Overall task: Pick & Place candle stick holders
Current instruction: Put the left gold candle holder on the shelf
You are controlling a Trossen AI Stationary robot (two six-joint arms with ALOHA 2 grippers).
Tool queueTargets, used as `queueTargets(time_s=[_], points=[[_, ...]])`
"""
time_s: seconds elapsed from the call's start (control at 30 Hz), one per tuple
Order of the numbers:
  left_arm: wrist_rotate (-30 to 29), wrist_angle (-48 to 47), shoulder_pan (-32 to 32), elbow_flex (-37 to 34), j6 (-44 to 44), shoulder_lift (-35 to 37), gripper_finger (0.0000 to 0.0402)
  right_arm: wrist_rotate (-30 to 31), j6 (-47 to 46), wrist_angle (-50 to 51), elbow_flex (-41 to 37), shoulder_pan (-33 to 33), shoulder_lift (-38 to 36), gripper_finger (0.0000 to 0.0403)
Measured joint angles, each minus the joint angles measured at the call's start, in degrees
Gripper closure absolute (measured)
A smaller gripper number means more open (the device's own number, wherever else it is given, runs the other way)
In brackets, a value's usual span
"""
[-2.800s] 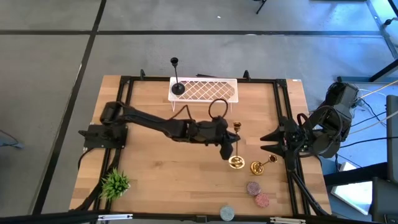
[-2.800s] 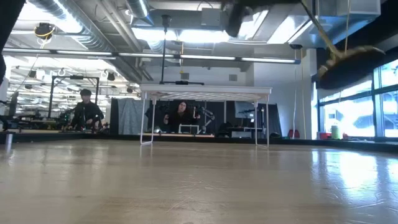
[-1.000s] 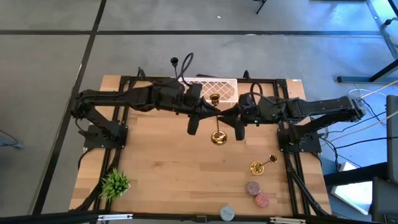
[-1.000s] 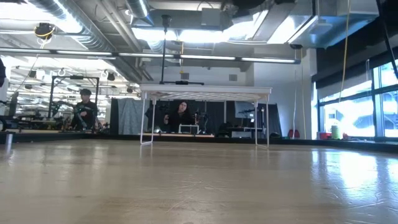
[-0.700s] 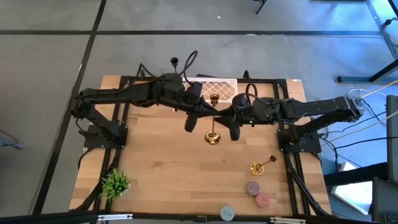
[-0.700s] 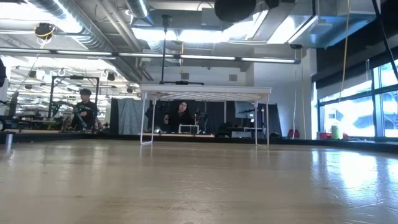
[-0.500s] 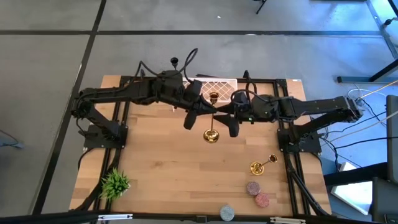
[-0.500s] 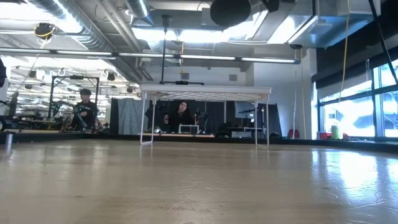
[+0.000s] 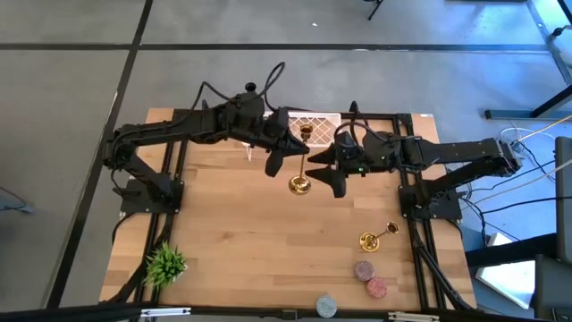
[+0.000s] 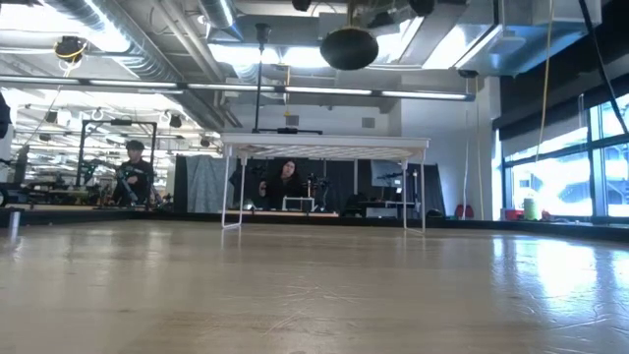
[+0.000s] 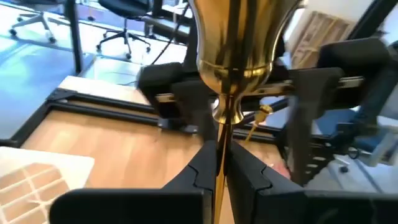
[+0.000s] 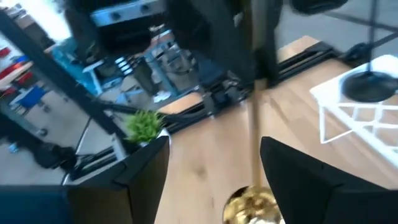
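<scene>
A shiny gold candle stick holder [image 9: 302, 161] hangs high over the table's far middle, with my left gripper [image 9: 293, 156] shut on it. Its round base [image 10: 349, 47] shows at the top of the low view. My right gripper [image 9: 324, 173] is open just to the right; in its wrist view the fingers [image 12: 292, 165] stand on either side of the stem [image 12: 255, 134] without touching. A second gold holder [image 9: 377, 238] lies on its side near the right. The black holder [image 12: 367, 84] stands by its base on the white rack [image 9: 323, 125]. My left gripper pinches the gold holder's thin stem [image 11: 222, 140] between its two fingers, below the knob under the cup [image 11: 239, 43]. The fingers come roughly level from the table's left and lie across the stem. The holder is lifted clear, about upright, its base hanging below.
A small green plant [image 9: 165, 264] stands at the near left corner. Two pink and red discs [image 9: 368, 277] and a grey one [image 9: 326, 307] lie near the front right. Black frame rails [image 9: 179, 161] run along the table's sides. People sit in the room beyond the table.
My left gripper has carried the gold holder a little toward the far left, still about upright, and its base now shows at the top of the low view. My right gripper's fingers have spread apart beside the holder.
</scene>
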State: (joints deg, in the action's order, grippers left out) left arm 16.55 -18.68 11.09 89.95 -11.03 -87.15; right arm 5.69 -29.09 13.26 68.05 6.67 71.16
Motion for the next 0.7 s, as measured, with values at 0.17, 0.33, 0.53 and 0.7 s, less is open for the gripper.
queueTargets(time_s=[0.17, 0.33, 0.53, 0.7], points=[[1.28, 1.72, 0.43, 0.00, -0.62, 0.02, 0.0389, 1.14, 0.19, 0.02, 0.00, -0.60, 0.00, 0.0146], [2.74, 2.17, -0.20, 0.00, -1.20, 0.02, 0.0389, 1.78, 0.17, -0.53, 0.00, -1.10, 0.63, 0.0146], [2.69, 2.99, -1.92, 0.00, -1.72, 0.02, 0.0389, 1.69, 0.12, -1.41, 0.04, -1.17, 1.88, 0.0146], [2.57, 4.56, -2.81, 0.00, -1.75, 0.02, 0.0389, 2.43, -0.01, -3.04, 0.11, -1.10, 3.04, 0.0150]])
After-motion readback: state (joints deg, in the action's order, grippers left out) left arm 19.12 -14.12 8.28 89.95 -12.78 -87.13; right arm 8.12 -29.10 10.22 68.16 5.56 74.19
